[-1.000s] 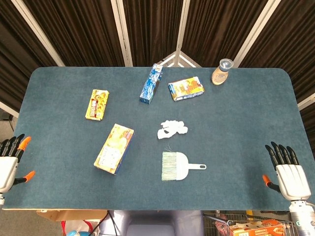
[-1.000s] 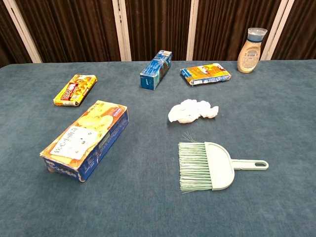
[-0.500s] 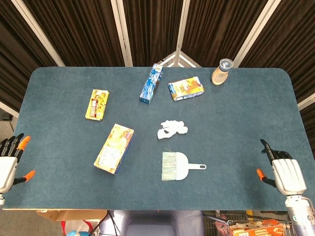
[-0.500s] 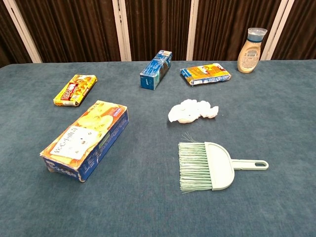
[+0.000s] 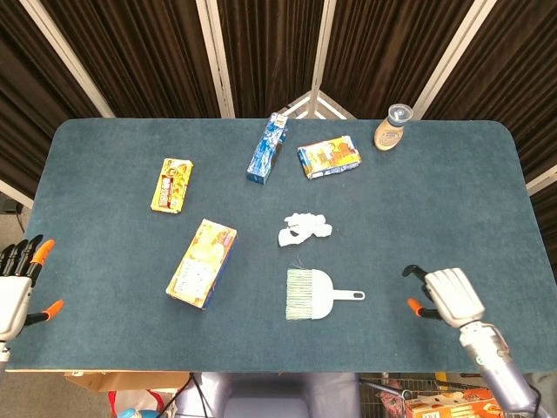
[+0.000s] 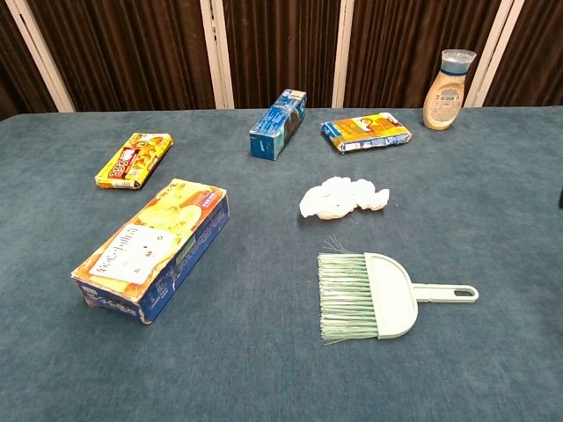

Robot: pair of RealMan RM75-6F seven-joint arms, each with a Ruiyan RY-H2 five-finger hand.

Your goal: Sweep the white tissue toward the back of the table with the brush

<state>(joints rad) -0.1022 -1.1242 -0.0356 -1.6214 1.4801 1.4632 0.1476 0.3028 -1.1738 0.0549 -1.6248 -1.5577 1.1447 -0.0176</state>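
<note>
Both robot hands empty; brush [image 5: 312, 293] lies below white tissue [image 5: 305, 229].

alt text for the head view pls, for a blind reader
Overhead: a pale green brush lies untouched on a blue table, its handle pointing at the empty right robot hand. A white tissue sits just behind the brush.

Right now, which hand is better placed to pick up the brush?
The right hand. It hovers just beyond the handle end of the brush, which points toward it. The left hand sits at the left table edge, with the large yellow box lying between it and the brush.
</note>
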